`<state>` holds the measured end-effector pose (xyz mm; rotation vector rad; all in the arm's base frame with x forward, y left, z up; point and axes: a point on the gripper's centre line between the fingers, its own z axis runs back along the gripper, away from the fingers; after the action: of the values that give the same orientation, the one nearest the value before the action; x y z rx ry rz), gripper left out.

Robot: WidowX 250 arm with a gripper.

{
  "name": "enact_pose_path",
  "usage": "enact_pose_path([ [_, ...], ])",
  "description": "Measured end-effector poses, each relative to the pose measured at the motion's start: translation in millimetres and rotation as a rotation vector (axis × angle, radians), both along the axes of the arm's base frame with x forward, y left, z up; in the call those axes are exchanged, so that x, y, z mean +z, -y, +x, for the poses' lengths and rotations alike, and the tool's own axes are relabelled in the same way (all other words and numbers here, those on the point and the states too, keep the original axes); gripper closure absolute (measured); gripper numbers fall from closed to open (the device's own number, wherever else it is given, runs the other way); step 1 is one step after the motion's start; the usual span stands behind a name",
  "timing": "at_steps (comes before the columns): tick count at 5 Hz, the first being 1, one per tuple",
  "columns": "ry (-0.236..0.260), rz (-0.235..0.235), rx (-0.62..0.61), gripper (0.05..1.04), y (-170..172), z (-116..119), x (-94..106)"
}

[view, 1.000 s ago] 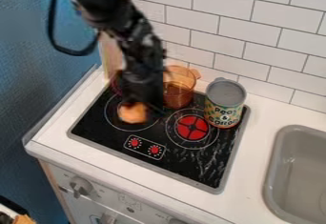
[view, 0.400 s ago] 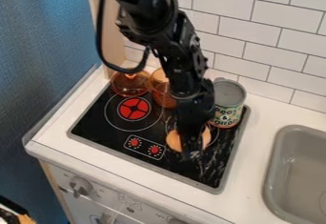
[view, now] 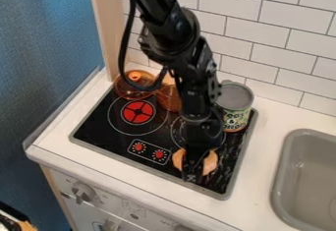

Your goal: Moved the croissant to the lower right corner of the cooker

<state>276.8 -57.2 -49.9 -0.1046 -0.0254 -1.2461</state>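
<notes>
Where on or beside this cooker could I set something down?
Bare: the left burner, between the controls and orange cookware, and the white counter between cooker and sink. Crowded: the right side, with the can, gripper and croissant.

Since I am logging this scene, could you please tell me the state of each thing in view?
Croissant: toward the cooker's lower right corner, partly hidden by the gripper.
Gripper: pointing down at the croissant.
Can: upright.
Lid: lying knob up.
Pot: seems upright, partly hidden by the arm.
</notes>
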Motion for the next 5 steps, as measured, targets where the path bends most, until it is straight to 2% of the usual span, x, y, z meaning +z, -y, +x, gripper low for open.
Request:
enact_pose_path([
  [1, 0.028, 0.009, 0.002, 0.430, -0.8, 0.0, -14.8],
  [2, 0.076, -0.001, 0.008, 0.430, 0.6, 3.4, -17.7],
  [3, 0.100, 0.006, 0.017, 0.350, 1.5, 6.8, -18.2],
  [4, 0.110, 0.002, 0.026, 0.119, 1.7, 6.3, -17.6],
  [5, 0.117, 0.003, 0.019, 0.096, 1.3, 6.0, -16.5],
])
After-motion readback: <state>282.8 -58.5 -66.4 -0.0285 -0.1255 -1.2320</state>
